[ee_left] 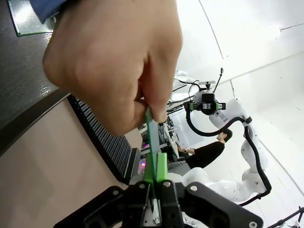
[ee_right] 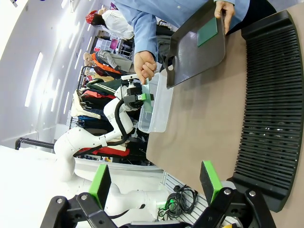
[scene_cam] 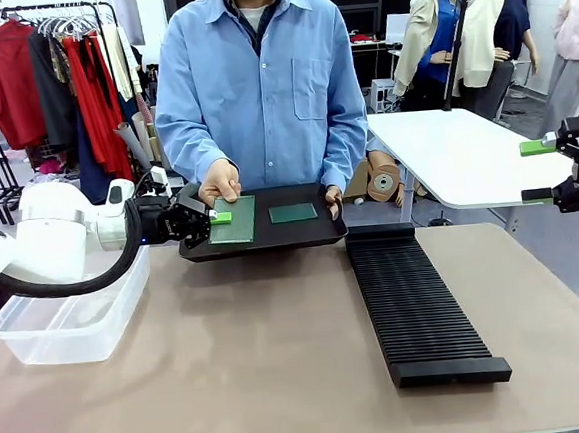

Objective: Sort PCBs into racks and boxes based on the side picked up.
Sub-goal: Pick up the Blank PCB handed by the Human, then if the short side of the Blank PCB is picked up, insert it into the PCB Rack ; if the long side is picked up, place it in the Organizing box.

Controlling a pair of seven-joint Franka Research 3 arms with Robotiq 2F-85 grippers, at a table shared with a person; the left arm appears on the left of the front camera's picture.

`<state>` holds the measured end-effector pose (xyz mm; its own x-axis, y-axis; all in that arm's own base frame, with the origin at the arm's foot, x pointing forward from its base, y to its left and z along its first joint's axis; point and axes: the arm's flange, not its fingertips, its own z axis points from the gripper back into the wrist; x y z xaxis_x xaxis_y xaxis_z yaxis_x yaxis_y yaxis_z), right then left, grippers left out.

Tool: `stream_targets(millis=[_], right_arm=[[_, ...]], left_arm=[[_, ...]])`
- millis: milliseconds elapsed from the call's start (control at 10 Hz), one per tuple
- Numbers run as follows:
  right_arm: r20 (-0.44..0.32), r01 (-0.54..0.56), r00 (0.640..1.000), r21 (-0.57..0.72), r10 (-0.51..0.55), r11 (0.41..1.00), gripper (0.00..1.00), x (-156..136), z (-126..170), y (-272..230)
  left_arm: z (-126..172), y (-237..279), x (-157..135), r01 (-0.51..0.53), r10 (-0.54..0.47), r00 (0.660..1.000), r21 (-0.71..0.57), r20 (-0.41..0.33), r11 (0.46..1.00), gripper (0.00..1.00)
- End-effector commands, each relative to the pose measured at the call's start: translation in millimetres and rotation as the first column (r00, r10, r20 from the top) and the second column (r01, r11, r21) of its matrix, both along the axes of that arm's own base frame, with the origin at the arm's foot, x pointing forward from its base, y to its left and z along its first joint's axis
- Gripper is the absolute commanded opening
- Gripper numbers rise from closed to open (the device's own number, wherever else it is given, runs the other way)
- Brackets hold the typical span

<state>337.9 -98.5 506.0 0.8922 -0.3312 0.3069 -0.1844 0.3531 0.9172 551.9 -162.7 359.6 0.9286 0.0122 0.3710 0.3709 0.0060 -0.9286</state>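
black tray [scene_cam: 261, 241]: smooth, shallow, held up by the person at the far side of the table [scene_cam: 261, 369]; every place below is given from it

first pcb [scene_cam: 232, 219]: green board over the tray's left half, pinched at its far edge by the person's hand [scene_cam: 220, 182] and at its left edge by the left gripper [scene_cam: 198, 221]; whether it touches the tray floor cannot be told; edge-on in the left wrist view [ee_left: 149, 128]

left gripper: reaches in from the tray's left, green pads pressed together on the thin edge of the first pcb

second pcb [scene_cam: 293, 213]: smaller darker board lying flat on the tray's right half, apart from the first

other hand [scene_cam: 334, 203]: grips the tray's right rim

rack [scene_cam: 417, 307]: long, black, finely slotted, on the table just right of the tray and running toward the robot; its far end is near the tray's right corner

clear tub [scene_cam: 72, 314]: on the table left of and nearer than the tray, under the left arm

right gripper [ee_right: 156, 183]: well right of the tray, raised above the table, fingers spread wide, nothing between them
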Motion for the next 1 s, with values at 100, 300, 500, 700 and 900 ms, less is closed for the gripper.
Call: stream_targets(millis=[100,300,500,700,900], right_arm=[[0.016,-0.005,1.0,0.006,0.005,1.0,1.0,1.1,2.6,-0.3],[0.016,-0.005,1.0,0.006,0.005,1.0,1.0,1.1,2.6,-0.3],[0.016,-0.005,1.0,0.006,0.005,1.0,1.0,1.1,2.6,-0.3],[0.016,-0.005,1.0,0.006,0.005,1.0,1.0,1.1,2.6,-0.3],[0.016,-0.005,1.0,0.006,0.005,1.0,1.0,1.1,2.6,-0.3]], left_arm=[[-0.5,0.9,0.7,-0.006,0.006,1.0,0.005,0.003,1.0,0.0],[-0.5,0.9,0.7,-0.006,0.006,1.0,0.005,0.003,1.0,0.0],[-0.5,0.9,0.7,-0.006,0.006,1.0,0.005,0.003,1.0,0.0],[-0.5,0.9,0.7,-0.006,0.006,1.0,0.005,0.003,1.0,0.0],[-0.5,0.9,0.7,-0.006,0.006,1.0,0.005,0.003,1.0,0.0]])
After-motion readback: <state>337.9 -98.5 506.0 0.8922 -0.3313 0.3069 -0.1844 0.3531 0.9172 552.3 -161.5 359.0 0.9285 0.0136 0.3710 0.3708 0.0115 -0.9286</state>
